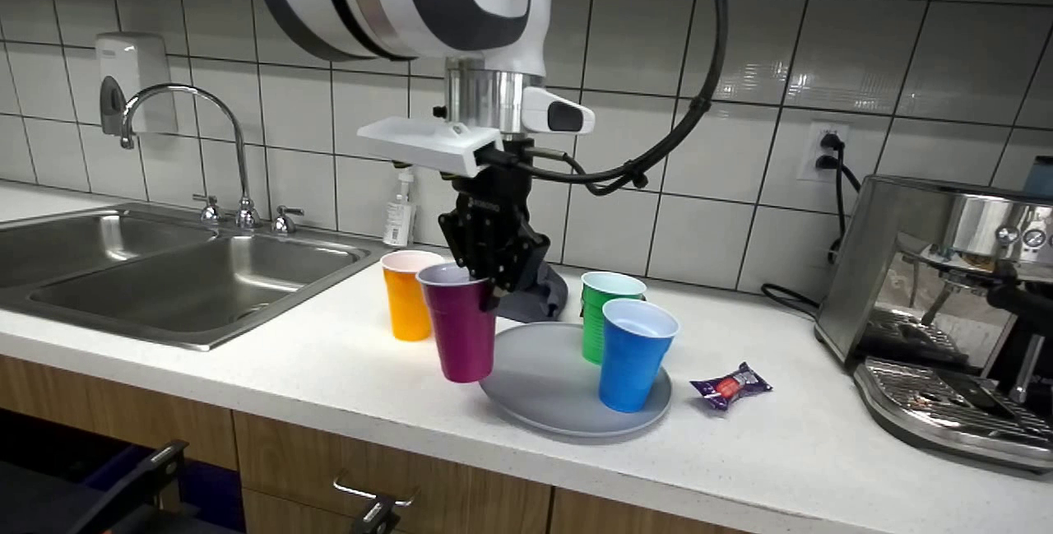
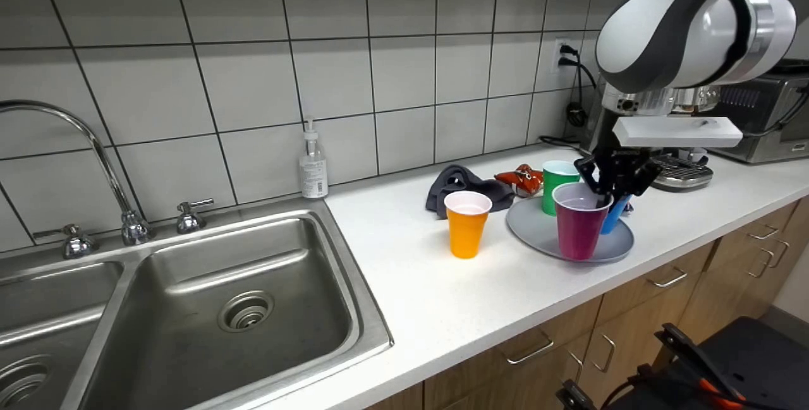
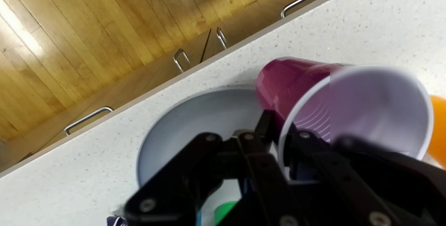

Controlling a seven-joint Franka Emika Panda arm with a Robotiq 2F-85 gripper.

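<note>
Purple cup was pinched near the gray plate's rim

The end effector pinched the cup's wall at its lip, one finger inside and one outside. The cup was at the plate's edge; whether its base touched the counter could not be told. On the plate stood a blue cup and a green cup, and just beside it lay a purple packet. Left of the plate in both exterior views stood an orange cup.
</note>
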